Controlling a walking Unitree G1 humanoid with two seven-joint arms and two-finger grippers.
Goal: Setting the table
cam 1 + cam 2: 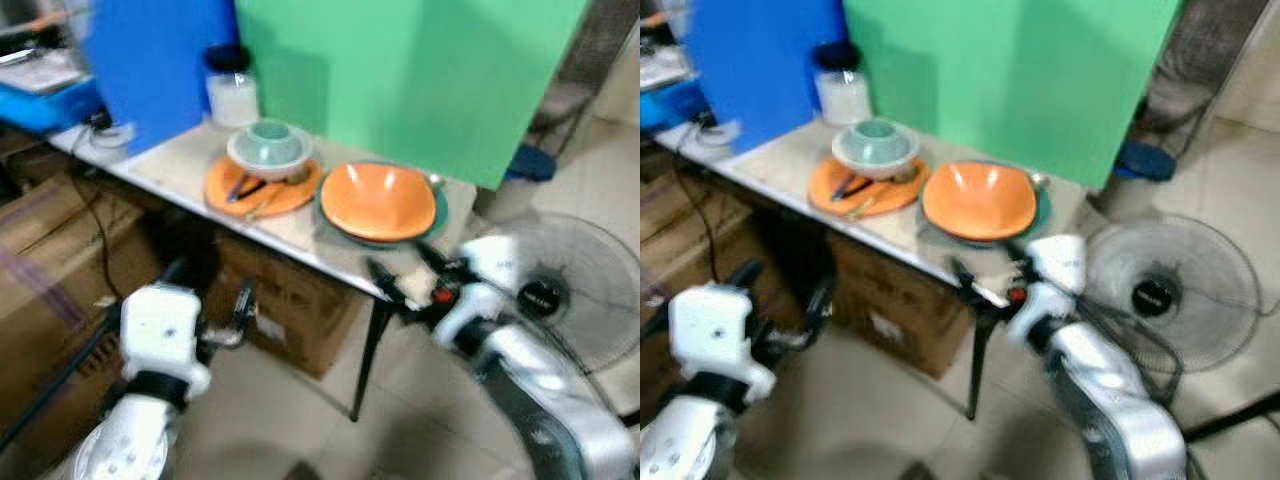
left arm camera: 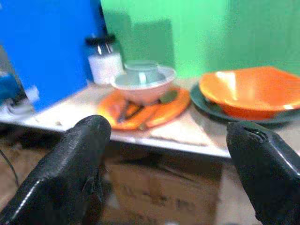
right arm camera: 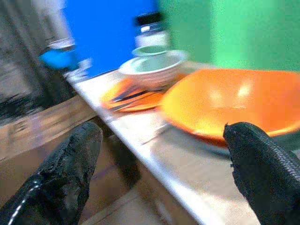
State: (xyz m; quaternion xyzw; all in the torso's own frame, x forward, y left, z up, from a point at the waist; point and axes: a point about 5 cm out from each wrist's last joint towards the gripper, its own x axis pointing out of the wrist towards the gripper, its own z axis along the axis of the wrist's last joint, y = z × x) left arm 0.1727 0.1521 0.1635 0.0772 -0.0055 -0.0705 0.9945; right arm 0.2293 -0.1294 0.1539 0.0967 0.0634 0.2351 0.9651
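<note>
An orange bowl (image 1: pixel 378 200) sits on a dark teal plate (image 1: pixel 437 210) near the table's front corner. To its left an orange plate (image 1: pixel 262 188) carries a pale bowl (image 1: pixel 268 148) and some cutlery (image 1: pixel 243 188). My right gripper (image 1: pixel 408 270) is open at the table's front edge, just before the orange bowl (image 3: pixel 234 103). My left gripper (image 1: pixel 215 290) is open too, above table height and in front of the orange plate (image 2: pixel 145 110). Neither holds anything.
A white jar with a black lid (image 1: pixel 231 90) stands at the back of the table (image 1: pixel 180 165), before a blue panel (image 1: pixel 150 60) and a green panel (image 1: pixel 420 70). Cardboard boxes (image 1: pixel 290 300) sit under the table. A floor fan (image 1: pixel 550 290) stands to the right.
</note>
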